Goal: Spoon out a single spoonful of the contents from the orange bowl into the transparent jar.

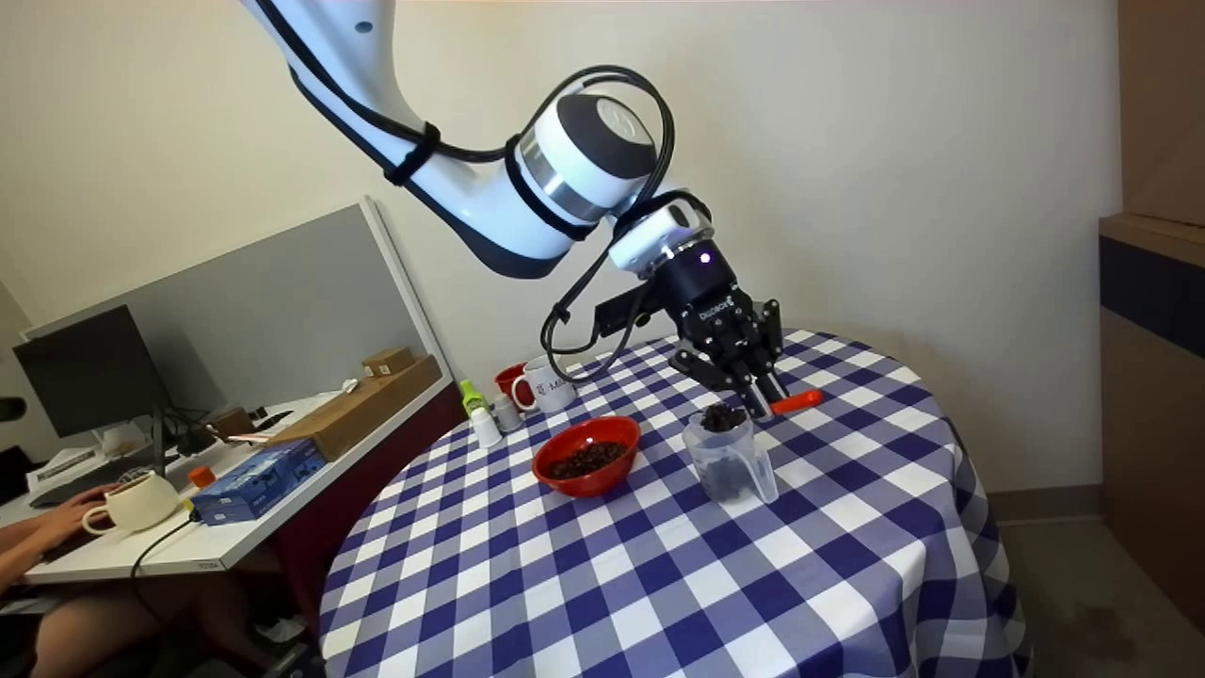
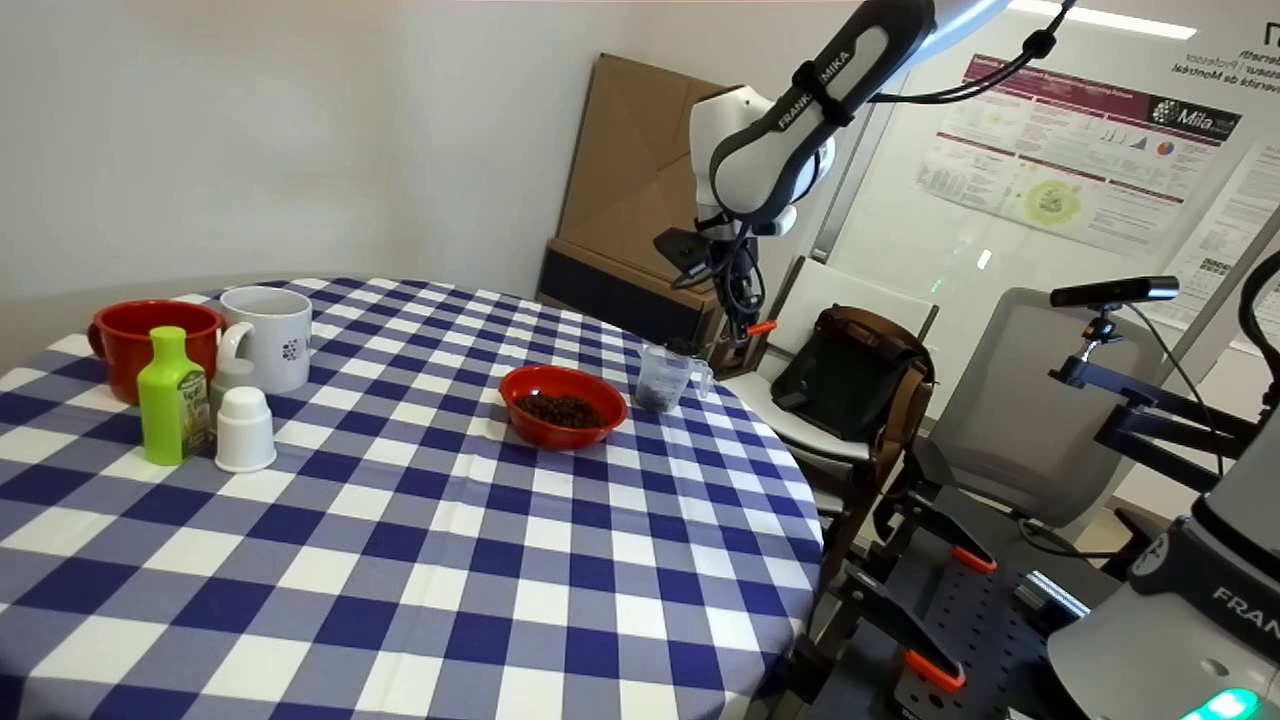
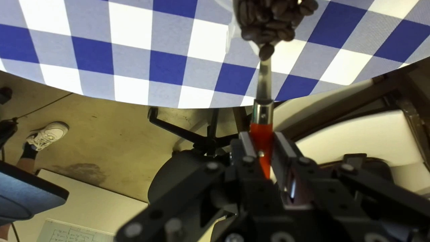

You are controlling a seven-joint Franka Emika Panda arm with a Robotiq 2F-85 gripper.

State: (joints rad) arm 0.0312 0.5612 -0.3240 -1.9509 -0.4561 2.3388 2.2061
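My gripper (image 1: 767, 394) is shut on the red-orange handle of a metal spoon (image 1: 795, 403). The handle sits between the finger pads in the wrist view (image 3: 262, 144). The spoon's head is heaped with dark beans (image 3: 273, 20) and looks level. In both exterior views the beans are at the mouth of the transparent jar (image 1: 720, 476) (image 2: 660, 382); whether the spoon touches the rim is unclear. The jar stands upright, with its handle on one side. The orange bowl (image 1: 598, 485) (image 2: 555, 438) stands beside the jar and holds more dark beans.
A white mug (image 2: 280, 345), a red mug (image 2: 125, 370), a green bottle (image 2: 165, 410) and a white shaker (image 2: 245, 435) stand on the checkered table (image 2: 420, 600). The jar is near the table's edge. A chair with a dark bag (image 2: 850, 375) stands beyond it.
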